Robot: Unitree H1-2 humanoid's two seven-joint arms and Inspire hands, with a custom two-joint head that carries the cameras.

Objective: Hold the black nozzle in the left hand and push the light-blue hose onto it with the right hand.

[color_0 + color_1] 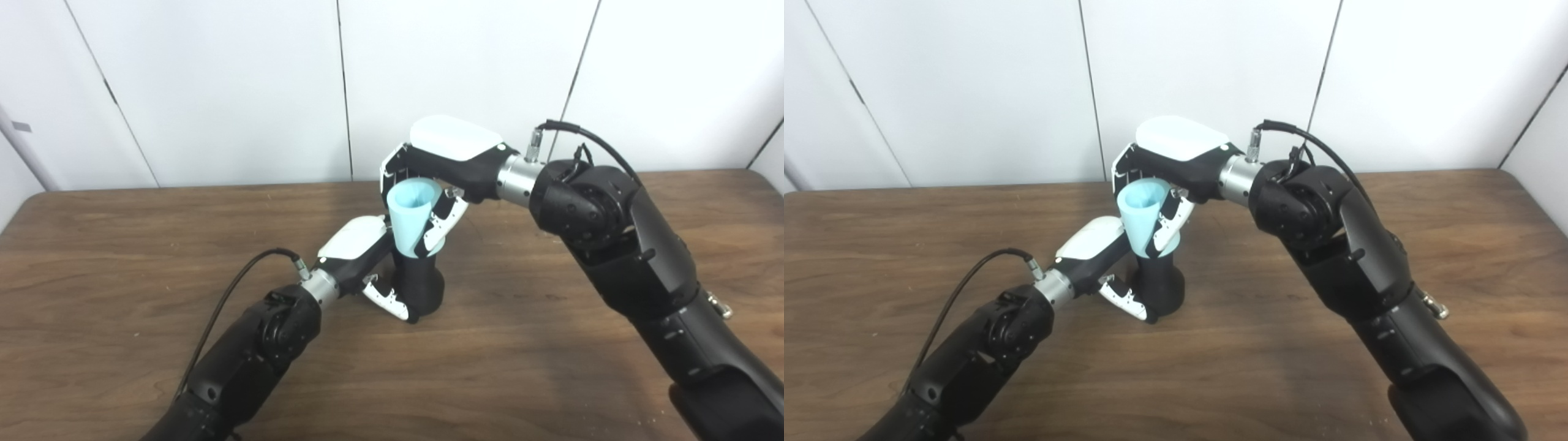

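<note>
Where the light-blue hose (411, 215) meets the black nozzle (422, 283), the two stand as one upright column near the middle of the wooden table (122, 257), the pale piece on top and the dark one beneath, its base on the tabletop. The hose is a smooth, matte, tapering sleeve, wider at its open upper mouth, whose hollow interior shows nothing inside; its narrow lower end sits over the nozzle's top. The nozzle is a dull black, rounded body that swells toward its foot. The right hand (438, 177), white-shelled over black, reaches in level from the right and grasps the hose, fingers (442, 223) wrapped down its near side. The left hand (367, 257) clasps the nozzle low down, fingers curled around its front. The table is dark brown with visible grain; plain white wall panels (214, 86) stand behind it.
</note>
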